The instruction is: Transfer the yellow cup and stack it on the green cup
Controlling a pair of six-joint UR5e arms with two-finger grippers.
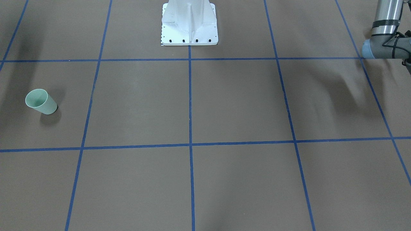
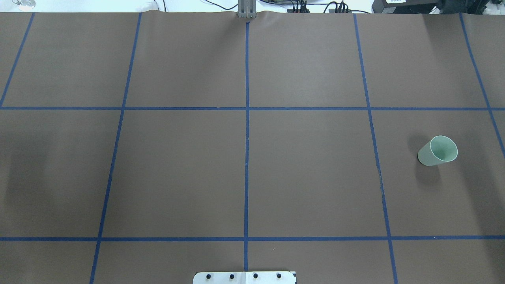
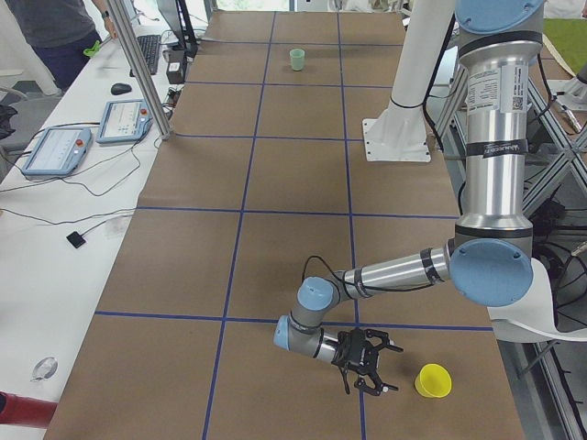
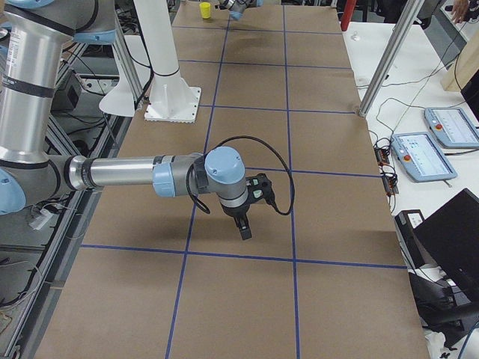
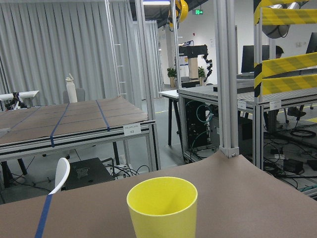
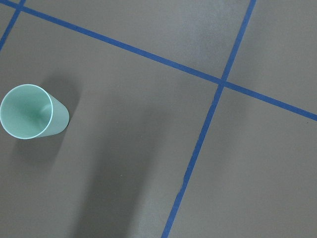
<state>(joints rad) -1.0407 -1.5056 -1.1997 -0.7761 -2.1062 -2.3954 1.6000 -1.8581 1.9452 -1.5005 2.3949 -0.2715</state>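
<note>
The left gripper (image 3: 378, 371), whose fingers are wide open, should meet the small yellow plastic cup (image 5: 162, 208) level and centred

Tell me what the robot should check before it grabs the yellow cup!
1. The yellow cup stands upright, mouth up: ok.
2. The yellow cup sits in the middle of the left wrist view: ok.
3. The left jaws are near the yellow cup but not touching it: ok.
4. The left jaws are open wide enough for the cup: ok.
5. The green cup stands upright and is empty inside: ok.
6. Nothing is touching the green cup: ok.
</note>
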